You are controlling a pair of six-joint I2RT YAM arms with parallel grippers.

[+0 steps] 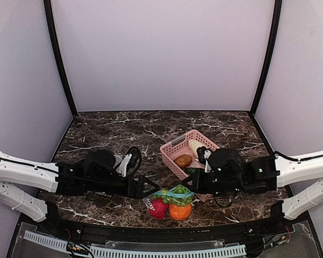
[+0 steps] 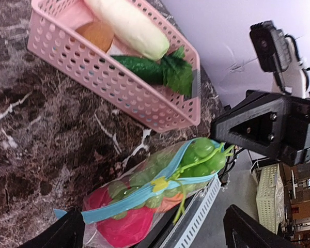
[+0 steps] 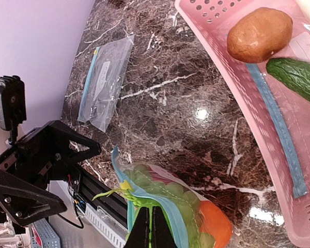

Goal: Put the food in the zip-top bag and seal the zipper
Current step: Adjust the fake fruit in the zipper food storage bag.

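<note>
The zip-top bag (image 1: pixel 169 203) lay at the lower middle of the top view, close to the bench's (image 1: pixel 107 134) front edge, already stuffed with the food. The right hand (image 3: pixel 150 227) was pinched shut on the zipper (image 2: pixel 119 202) at the bag's mouth. The left hand (image 1: pixel 152 188) stood wide, its fingers on either side of the bag's other end and gripping nothing.

Just past the pinched fingers the green grape bunch (image 2: pixel 199 157) bulged against the blue strip, and its stem crossed the strip. Pressed along from there, the zipper would likely have jammed on stem or grapes and stayed partly unsealed. With only one end held, a sideways pull might also have dragged the bag over the front edge, or squeezed the orange fruit (image 1: pixel 180 211) and red fruit (image 1: pixel 158 207) back out.

The left wrist view showed the stem crossing the strip, and the white vegetable (image 2: pixel 126 23) in the pink basket (image 1: pixel 172 148). The right wrist view alone showed a second, flat clear bag (image 3: pixel 106 77) at its upper left. The top view showed both arms converging on the bag.
</note>
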